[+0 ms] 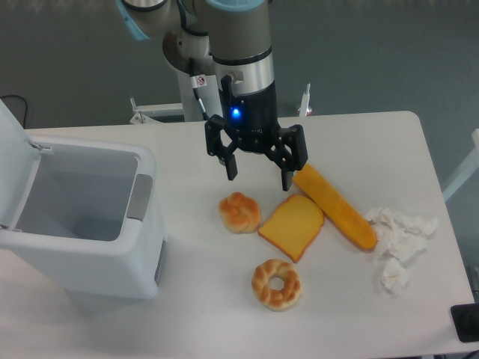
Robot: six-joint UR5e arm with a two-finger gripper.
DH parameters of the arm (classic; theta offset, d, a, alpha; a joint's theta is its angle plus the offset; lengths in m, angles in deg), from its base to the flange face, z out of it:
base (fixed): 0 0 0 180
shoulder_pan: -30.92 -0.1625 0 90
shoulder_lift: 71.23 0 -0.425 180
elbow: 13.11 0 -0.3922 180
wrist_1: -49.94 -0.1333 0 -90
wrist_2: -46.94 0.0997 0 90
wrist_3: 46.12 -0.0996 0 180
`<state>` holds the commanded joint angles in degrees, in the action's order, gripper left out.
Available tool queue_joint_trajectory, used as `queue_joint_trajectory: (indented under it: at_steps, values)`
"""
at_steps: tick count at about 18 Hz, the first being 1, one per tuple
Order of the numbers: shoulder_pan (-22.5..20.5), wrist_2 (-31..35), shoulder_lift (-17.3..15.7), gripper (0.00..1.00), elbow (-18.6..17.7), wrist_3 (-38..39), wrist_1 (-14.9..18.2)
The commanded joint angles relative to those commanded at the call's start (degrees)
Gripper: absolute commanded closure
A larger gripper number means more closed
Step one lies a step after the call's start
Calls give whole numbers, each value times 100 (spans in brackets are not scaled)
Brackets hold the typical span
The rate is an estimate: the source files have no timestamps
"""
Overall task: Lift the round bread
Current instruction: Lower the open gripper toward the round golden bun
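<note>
Gripper (pixel 259 175): fingers spread wide, empty, hanging at frame centre, seemingly readied to straddle its target.
Round bread (pixel 239 212): on the table (pixel 187 307), just below-left of the fingertips, untouched.
Toast slice (pixel 293 226): just right of it, crowding that side.

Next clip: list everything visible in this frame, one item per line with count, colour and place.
round knotted bread bun: one, golden-orange with cream folds, table centre, below the gripper's left finger in the image.
square toast slice: one, orange-yellow, right of the bun.
ring-shaped bread: one, golden-brown with a hole, nearest the front edge.
long baguette-like loaf: one, orange, diagonal, right of the toast.
crumpled paper tissue: a white pile, right side of the table.
open plastic bin: one, white-grey, left side.
white table: one.
gripper: one, black, open, hanging above the breads.
</note>
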<state>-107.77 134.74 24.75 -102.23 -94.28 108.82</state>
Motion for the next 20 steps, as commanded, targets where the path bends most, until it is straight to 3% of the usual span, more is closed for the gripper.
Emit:
queue_joint_trajectory:
  at_steps: [20]
  values:
    - [-18, -79, 97, 0, -97, 26, -26]
